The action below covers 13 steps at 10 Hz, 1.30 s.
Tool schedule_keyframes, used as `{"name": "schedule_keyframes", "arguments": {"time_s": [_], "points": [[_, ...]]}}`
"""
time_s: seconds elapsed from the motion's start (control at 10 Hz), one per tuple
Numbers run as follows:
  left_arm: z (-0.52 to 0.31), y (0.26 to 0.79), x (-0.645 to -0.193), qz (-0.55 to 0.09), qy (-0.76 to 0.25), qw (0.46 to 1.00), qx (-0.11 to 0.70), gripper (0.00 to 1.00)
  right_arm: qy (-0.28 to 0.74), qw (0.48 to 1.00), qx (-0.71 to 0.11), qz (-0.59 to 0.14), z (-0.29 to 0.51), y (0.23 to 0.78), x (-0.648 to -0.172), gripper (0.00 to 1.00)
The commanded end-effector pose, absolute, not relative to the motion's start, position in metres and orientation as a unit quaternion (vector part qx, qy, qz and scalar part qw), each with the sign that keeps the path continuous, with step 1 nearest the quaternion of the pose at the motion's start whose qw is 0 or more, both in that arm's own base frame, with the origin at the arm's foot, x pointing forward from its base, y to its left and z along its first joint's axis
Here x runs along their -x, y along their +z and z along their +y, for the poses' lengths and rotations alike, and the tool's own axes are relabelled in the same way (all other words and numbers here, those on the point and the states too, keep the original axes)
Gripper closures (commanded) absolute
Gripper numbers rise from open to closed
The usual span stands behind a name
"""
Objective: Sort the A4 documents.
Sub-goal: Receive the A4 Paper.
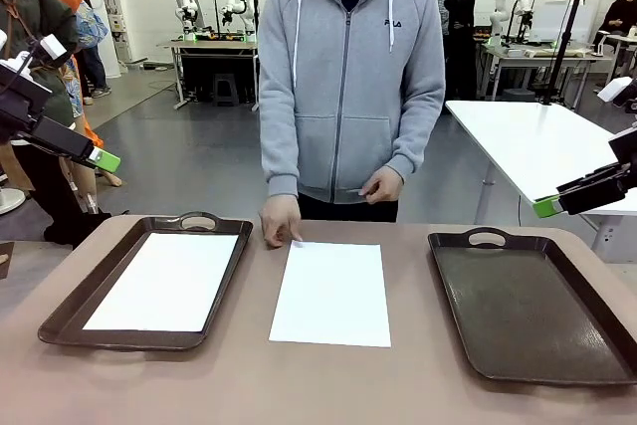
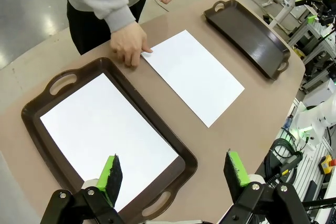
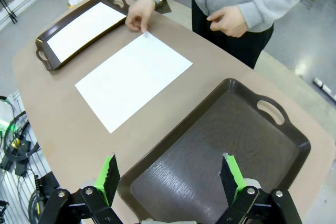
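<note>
The left gripper (image 2: 176,170) and the right gripper (image 3: 169,174) are held raised at either side, each angled downward with its jaws spread wide and nothing gripped. Of the person, one hand (image 1: 281,218) is lowered with fingertips pressed down, and the other hand (image 1: 382,185) is held loosely curled at the waist.

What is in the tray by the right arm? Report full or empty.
Empty. The right tray has a bare dark floor, plain in the right wrist view.
</note>
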<state>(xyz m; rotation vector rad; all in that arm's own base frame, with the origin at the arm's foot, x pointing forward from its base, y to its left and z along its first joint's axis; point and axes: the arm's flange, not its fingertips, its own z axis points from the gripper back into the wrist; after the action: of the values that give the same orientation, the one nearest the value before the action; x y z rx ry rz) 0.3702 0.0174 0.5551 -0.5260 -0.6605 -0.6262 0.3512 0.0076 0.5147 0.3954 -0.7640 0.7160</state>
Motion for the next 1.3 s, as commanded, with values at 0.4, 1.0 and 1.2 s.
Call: {"name": "schedule_keyframes", "arguments": {"time_s": [0.4,1.0,1.2], "points": [[0.0176,0.5543,-0.3713,-0.317,-0.301,0.864,0.251,0.0,0.341,0.845,-0.196,-0.362,0.0075,0.5128,-0.3522,0.0],[0.0176,0.5543,-0.3713,-0.317,-0.301,0.864,0.251,0.0,0.341,0.845,-0.196,-0.362,0.0075,0.5128,-0.3522,0.0],[0.0176,0.5543,-0.3713,-0.317,-0.301,0.864,0.251,0.0,0.341,0.845,-0.196,-0.362,0.0075,0.5128,-0.3522,0.0]]}}
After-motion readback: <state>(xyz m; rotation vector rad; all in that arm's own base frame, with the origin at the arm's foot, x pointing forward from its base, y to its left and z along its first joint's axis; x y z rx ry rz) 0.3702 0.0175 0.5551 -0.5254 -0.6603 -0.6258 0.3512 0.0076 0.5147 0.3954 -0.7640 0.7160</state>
